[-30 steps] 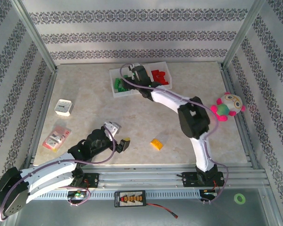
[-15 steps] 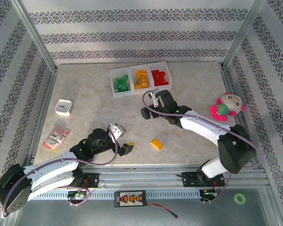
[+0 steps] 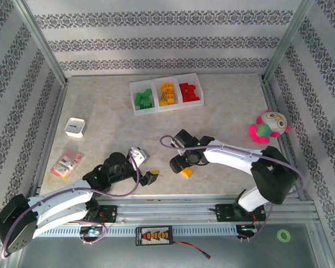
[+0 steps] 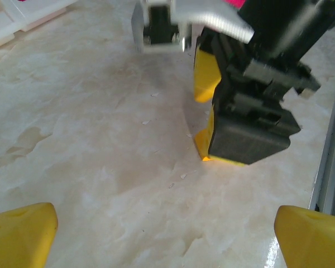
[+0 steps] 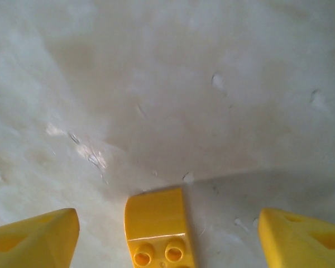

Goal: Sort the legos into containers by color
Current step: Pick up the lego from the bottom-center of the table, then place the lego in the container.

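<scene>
Lego (image 5: pixel 156 229): one yellow on table (image 3: pixel 100 111); containers (image 3: pixel 135 88): three; left jaws, right jaws spread.

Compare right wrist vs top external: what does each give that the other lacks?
Right wrist: two studs on the yellow lego seen close up, with bare gaps between it and the fingertips of the open right end effector. Top external: the containers with sorted legos inside, the plush toy, the white box and the left end effector. Both: the yellow lego on the table, with the right end effector over it.
</scene>
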